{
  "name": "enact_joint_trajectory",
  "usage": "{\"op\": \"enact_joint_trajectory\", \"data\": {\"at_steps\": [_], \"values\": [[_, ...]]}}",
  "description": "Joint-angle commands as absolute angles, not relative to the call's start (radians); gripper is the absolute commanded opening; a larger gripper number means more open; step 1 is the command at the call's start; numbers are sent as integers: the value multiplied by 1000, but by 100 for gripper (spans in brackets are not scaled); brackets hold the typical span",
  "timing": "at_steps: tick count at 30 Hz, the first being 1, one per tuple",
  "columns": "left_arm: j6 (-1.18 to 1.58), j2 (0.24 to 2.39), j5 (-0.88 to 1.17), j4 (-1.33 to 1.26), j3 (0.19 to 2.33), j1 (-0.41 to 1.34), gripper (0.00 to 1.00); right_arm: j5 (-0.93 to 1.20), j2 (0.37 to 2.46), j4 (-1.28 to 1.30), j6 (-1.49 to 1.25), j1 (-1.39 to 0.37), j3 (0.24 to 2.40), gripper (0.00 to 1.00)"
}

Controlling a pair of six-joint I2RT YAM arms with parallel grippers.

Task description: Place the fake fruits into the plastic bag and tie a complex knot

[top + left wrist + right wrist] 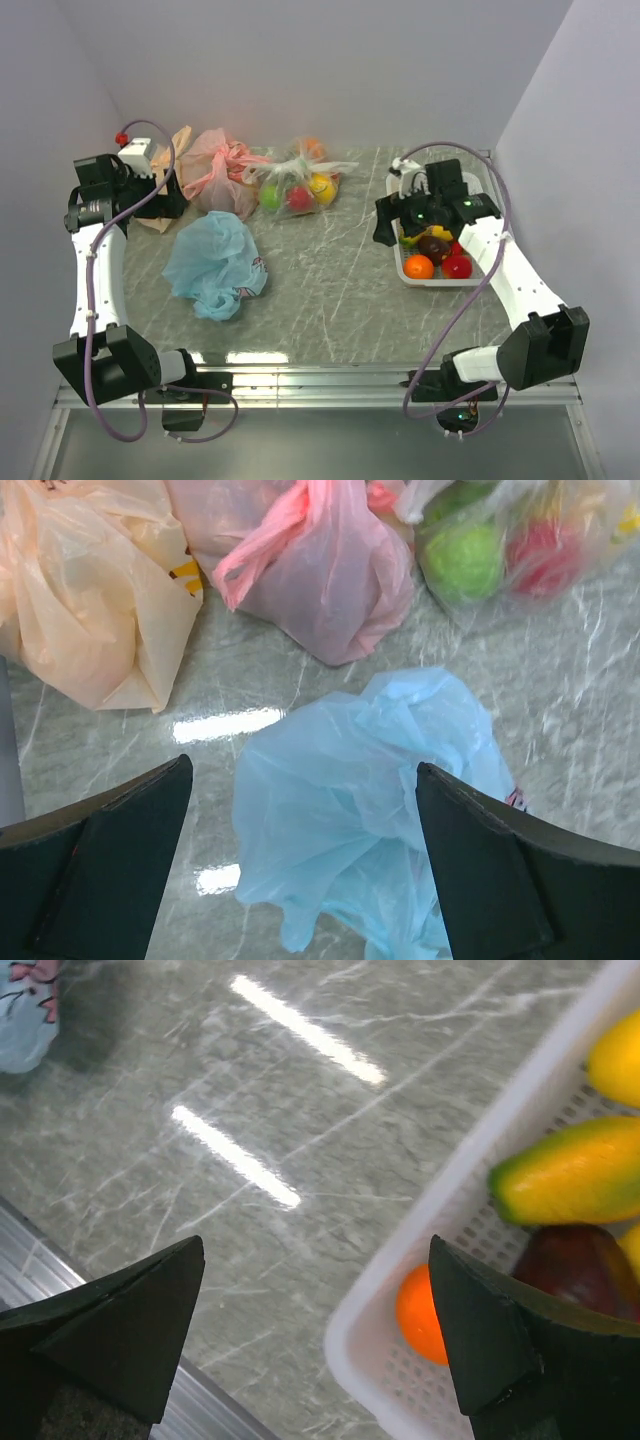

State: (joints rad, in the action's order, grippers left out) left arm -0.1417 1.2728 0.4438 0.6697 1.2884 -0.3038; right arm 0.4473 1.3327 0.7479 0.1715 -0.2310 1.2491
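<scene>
The light blue plastic bag (pixel 215 262) lies crumpled and untied on the table left of centre; no knot shows. In the left wrist view the bag (pixel 370 800) sits below and between my open, empty left gripper (pixel 305 860), which hovers behind it (pixel 165 200). The fake fruits lie in a white basket (pixel 440 283) at the right: an orange ball (pixel 419 266), a red one (pixel 457 266), a dark purple-brown one (pixel 434 245) and a yellow piece (pixel 415 238). My right gripper (pixel 388 225) is open and empty above the basket's left rim (pixel 470 1180), by the orange ball (pixel 420 1315).
At the back stand a beige bag (pixel 90 590), a tied pink bag (pixel 320 570) and a clear bag (pixel 295 185) with green, red and yellow fruits. Grey walls close in the left, back and right sides. A metal rail (pixel 320 378) runs along the near edge.
</scene>
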Motion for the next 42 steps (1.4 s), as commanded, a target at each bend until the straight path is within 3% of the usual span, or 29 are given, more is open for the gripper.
{"op": "enact_joint_trajectory", "data": {"at_steps": [1,5,15,24,33,36,39,40,41,42], "values": [[-245,1249,495,730,1298,-301,99,414,1388,680,135,-363,1294,100],[-356,1223,601,825,1301,-320,99,413,1502,597,66,-495,1365,100],[-134,1121,712,736,1232,-379,99,373,1926,456,-32,-776,1750,100],[-8,1120,841,690,1215,-454,99,393,2163,431,-126,-896,2006,100],[26,1115,902,670,1210,-469,99,266,2305,498,-143,-962,2075,98],[-26,1091,925,644,1174,-469,99,206,2318,520,-138,-959,2054,82],[-133,1075,936,664,1149,-468,99,222,2270,497,-133,-940,1978,44],[-179,1078,960,684,1146,-466,99,238,2258,489,-138,-933,1964,12],[-281,1080,975,743,1149,-463,99,276,2234,494,-141,-924,1953,0],[-331,1083,982,770,1152,-457,99,317,2218,509,-149,-898,1944,0]]}}
